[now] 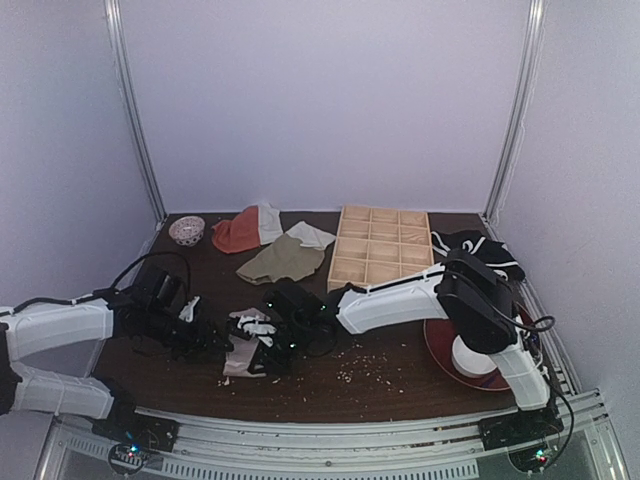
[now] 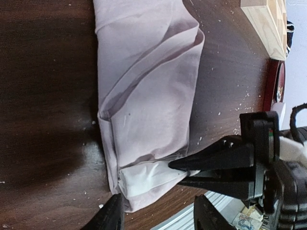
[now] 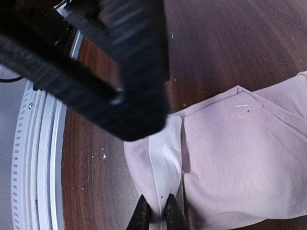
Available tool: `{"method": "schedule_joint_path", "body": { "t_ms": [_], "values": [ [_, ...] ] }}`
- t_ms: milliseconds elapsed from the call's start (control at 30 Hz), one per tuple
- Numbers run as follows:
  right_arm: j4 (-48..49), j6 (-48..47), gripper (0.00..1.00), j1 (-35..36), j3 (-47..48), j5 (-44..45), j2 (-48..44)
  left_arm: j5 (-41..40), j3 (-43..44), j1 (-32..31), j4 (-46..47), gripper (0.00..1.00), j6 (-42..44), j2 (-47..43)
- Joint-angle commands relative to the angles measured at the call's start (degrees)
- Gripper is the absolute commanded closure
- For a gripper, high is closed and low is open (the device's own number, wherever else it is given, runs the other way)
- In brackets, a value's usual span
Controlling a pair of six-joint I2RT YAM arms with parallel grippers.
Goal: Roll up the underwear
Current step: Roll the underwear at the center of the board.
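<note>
The table (image 1: 400, 385) is dark wood, with pale crumbs (image 1: 365, 368) scattered to the right of both sets of fingers. The underwear (image 2: 148, 96) lies folded flat on the table, stretching away ahead of the left fingers (image 2: 109, 215), its white waistband end nearest them. The left fingers are spread open astride that end and grip nothing. The right fingers (image 3: 144, 216) are closed, pinching the waistband edge just ahead of the left fingers.

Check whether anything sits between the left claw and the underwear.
Nothing visible does. The open left claw hovers right at the white-banded end of the underwear. The right claw pinches that same end, close beside it.
</note>
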Motion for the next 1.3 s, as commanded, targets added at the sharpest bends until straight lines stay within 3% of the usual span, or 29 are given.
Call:
{"method": "schedule_joint_path", "body": {
  "t_ms": [0,533,933,1267],
  "values": [
    [-4.9,9.0,1.00,-2.6,2.8,-6.5,3.7,-0.1,-1.1,0.5,0.3,0.49,0.0,-1.4],
    [-13.5,23.3,1.00,-6.2,17.2,-18.4,13.3,-0.5,-3.8,0.5,0.2,0.51,-1.2,-3.6],
    [-6.9,36.3,1.00,-7.6,16.6,-22.0,15.0,-2.6,-6.9,0.6,1.0,0.51,-4.4,-6.0],
    [-8.6,35.4,1.00,-7.5,16.9,-22.1,15.0,-3.6,-6.9,0.5,8.5,0.51,-2.3,-1.6]
  ]
}}
